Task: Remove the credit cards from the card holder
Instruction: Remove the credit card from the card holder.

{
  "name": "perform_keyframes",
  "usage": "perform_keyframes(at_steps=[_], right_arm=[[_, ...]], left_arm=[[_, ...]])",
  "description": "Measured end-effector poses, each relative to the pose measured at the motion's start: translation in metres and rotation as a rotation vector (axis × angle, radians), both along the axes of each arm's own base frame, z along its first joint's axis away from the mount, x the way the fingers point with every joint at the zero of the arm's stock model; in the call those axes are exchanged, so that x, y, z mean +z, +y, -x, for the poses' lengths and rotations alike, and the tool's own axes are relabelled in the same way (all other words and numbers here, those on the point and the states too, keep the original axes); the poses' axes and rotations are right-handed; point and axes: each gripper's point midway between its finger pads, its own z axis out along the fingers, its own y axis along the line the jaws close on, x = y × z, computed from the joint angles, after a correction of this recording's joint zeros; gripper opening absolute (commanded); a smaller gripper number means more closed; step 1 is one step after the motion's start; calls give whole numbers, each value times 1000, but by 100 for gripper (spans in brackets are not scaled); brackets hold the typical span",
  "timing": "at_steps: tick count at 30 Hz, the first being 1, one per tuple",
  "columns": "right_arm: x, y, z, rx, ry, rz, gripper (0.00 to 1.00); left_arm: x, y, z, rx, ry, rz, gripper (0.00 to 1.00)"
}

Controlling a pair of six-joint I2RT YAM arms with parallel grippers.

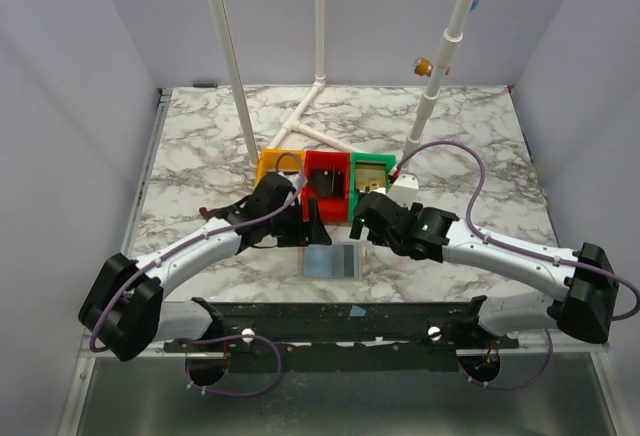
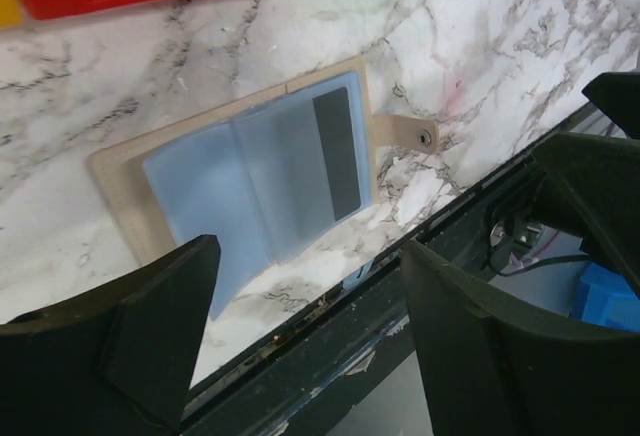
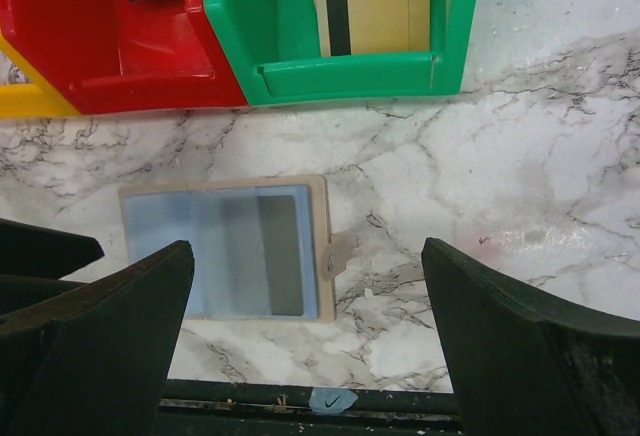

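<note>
Left gripper [image 2: 308, 251] fingers fill the bottom of its wrist view, spread wide, nothing between them; right gripper [image 3: 307, 251] likewise wide apart and empty. Card holder [image 1: 332, 260] lies opened flat on the table [image 1: 200, 156], middle of the near edge, just beyond the arm rail. Long axis runs along the near edge, left to right, with the snap tab [image 3: 335, 254] sticking out toward the right edge. Both grippers hang over its far side, one at each end, the left one nearer. Pale blue sleeves face up; a dark stripe [image 2: 335, 151] shows through the sleeve on the tab side, probably a card not yet out, though the haze of the plastic leaves this unsure. That sleeve sits on the right gripper's side, so the right arm looks better placed for the pull, the left for pinning the other leaf. One gold-tan card [image 3: 365, 1] already lies in the green tray [image 3: 345, 76], beyond the holder toward the far edge, next to the red tray [image 3: 120, 56]
</note>
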Motion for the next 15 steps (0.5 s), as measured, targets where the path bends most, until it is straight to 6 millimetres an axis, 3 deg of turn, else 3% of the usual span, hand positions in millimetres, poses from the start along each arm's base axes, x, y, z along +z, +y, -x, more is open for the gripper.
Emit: perform_keyframes(at_steps=[5, 12, 15], right_arm=[[-1, 0, 0, 0, 1, 0, 100], [-3, -1, 1, 0, 4, 5, 100], [-3, -2, 1, -1, 4, 6, 100]], left_arm=[[-13, -15, 10, -50, 39, -4, 52], [-36, -33, 21, -97, 102, -24, 10], [-39, -44, 23, -121, 115, -22, 0]])
